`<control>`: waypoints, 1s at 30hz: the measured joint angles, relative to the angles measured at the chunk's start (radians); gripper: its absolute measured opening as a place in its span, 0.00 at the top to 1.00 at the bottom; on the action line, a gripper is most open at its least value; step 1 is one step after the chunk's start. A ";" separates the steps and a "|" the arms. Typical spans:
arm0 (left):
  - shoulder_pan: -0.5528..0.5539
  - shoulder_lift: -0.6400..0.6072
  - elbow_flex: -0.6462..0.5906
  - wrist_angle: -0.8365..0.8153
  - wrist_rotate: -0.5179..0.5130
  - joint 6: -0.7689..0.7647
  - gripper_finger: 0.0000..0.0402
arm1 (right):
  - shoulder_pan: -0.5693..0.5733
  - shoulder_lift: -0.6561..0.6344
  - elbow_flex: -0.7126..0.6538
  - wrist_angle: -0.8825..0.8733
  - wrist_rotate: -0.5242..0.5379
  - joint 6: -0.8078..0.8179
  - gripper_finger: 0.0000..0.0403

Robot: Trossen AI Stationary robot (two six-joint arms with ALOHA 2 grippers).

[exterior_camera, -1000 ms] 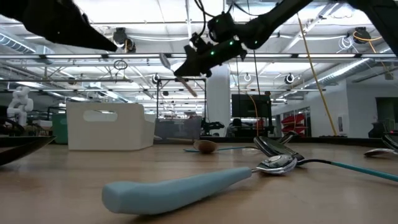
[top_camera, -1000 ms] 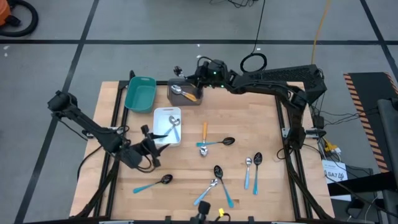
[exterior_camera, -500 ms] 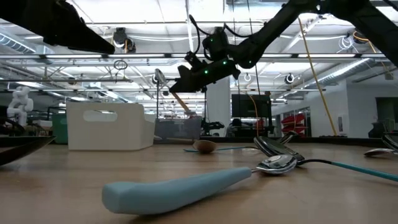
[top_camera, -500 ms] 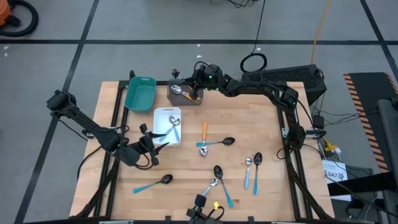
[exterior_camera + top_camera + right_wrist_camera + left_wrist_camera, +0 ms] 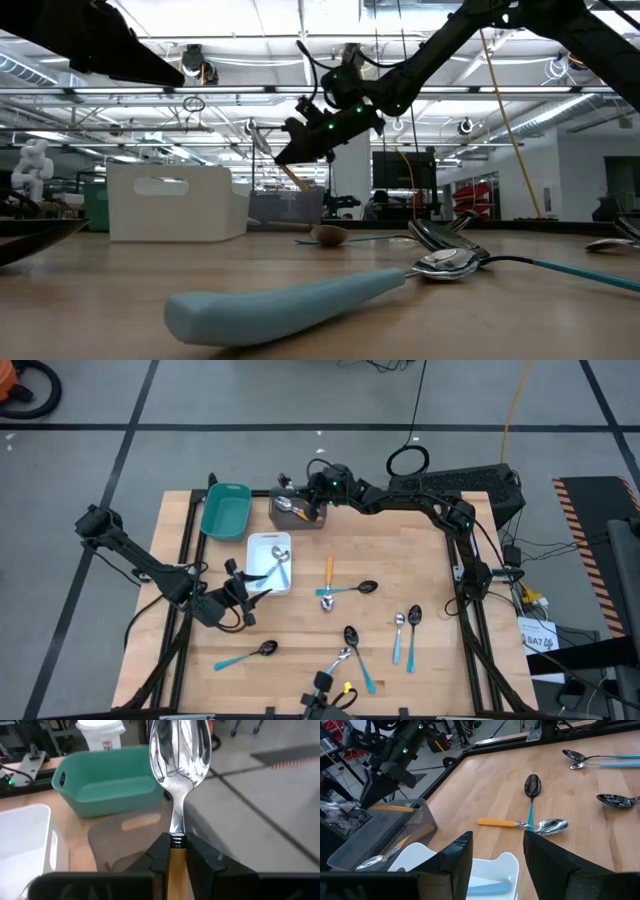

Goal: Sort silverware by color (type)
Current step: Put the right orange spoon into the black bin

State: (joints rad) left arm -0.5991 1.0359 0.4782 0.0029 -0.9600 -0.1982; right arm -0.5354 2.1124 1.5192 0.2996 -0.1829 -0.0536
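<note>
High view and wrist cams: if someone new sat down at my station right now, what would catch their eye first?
Probably the right gripper at the table's far edge, shut on an orange-handled spoon held over the grey tray, which already has a spoon inside. Next, the loose spoons scattered over the near half of the table, blue handles mostly. The left gripper waits, open, beside the white tray.

You have three trays (image 5: pixel 225 510) at the back left of the table (image 5: pixel 420 540), one (image 5: pixel 296 518) beside it, one (image 5: pixel 262 545) in front. Two spoons lie in the front tray. More spoons (image 5: pixel 405 628) lie spread over the table nearer you, two (image 5: pixel 340 591) crossing in the middle.
</note>
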 joint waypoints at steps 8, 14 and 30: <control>0.000 0.000 0.000 0.000 0.000 -0.003 0.57 | 0.000 0.000 0.000 -0.088 0.003 0.022 0.90; 0.000 0.000 0.000 -0.001 0.000 -0.006 0.57 | -0.002 0.006 0.000 -0.132 0.003 0.014 0.90; 0.000 0.000 0.000 -0.011 0.011 -0.015 0.57 | -0.008 0.047 0.000 -0.137 0.004 0.016 0.89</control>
State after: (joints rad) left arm -0.5987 1.0359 0.4786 -0.0078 -0.9490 -0.2134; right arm -0.5430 2.1590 1.5192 0.1629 -0.1788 -0.0380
